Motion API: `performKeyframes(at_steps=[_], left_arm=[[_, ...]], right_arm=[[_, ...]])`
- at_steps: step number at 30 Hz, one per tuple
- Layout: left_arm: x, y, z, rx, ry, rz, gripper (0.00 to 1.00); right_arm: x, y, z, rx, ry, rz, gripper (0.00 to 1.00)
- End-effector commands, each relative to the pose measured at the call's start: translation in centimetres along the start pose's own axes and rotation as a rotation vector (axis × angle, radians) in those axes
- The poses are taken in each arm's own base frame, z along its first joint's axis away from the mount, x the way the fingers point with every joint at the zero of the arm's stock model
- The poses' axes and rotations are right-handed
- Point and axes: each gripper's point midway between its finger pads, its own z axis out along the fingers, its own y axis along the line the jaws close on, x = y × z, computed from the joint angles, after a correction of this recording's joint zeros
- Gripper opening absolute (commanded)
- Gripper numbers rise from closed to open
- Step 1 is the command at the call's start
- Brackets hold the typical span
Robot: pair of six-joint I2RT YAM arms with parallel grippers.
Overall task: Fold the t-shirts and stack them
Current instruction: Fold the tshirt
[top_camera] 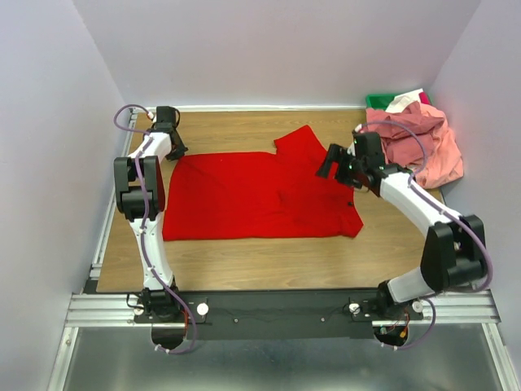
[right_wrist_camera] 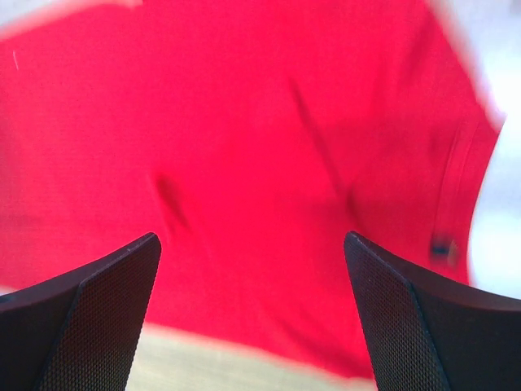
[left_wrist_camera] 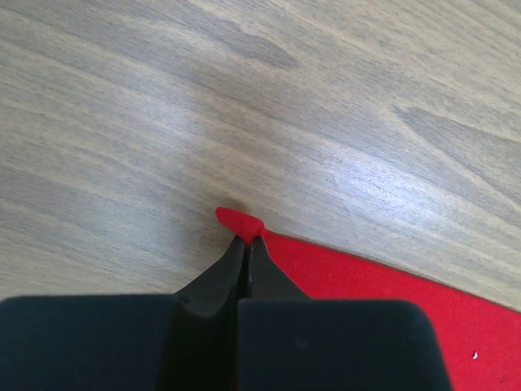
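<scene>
One flat, bright red t-shirt

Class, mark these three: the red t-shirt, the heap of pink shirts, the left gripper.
red t-shirt (top_camera: 244, 195): top view, middle of its body.
heap of pink shirts (top_camera: 435, 151): top view, middle of the heap.
left gripper (left_wrist_camera: 247, 241): left wrist view, between its shut tips, pinching the t-shirt's corner.

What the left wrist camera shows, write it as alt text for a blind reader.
The left end effector, shut, pinches a corner of the red t-shirt on the pale wooden table, which fills most of the view.
</scene>
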Motion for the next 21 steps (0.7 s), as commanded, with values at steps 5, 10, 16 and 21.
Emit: performKeyframes(at_steps=[5, 10, 16, 21], left_arm=[[3.1, 0.7, 1.4, -0.028, 0.098, 0.044, 0.0], [3.0, 0.7, 1.3, -0.028, 0.094, 0.045, 0.0], [2.9, 0.2, 1.1, -0.01, 0.09, 0.047, 0.0], [2.8, 0.3, 1.0, -0.013, 0.087, 0.049, 0.0]], right_arm=[[-9.9, 1.6, 4.8, 0.071, -0.144, -0.18, 1.0], [-13.7, 1.8, 10.5, 0.111, -0.169, -0.232, 1.0], [-16.7, 0.8, 18.7, 0.179, -0.207, -0.269, 1.0], [-15.5, -0.7, 24.1, 0.208, -0.188, -0.273, 1.0]])
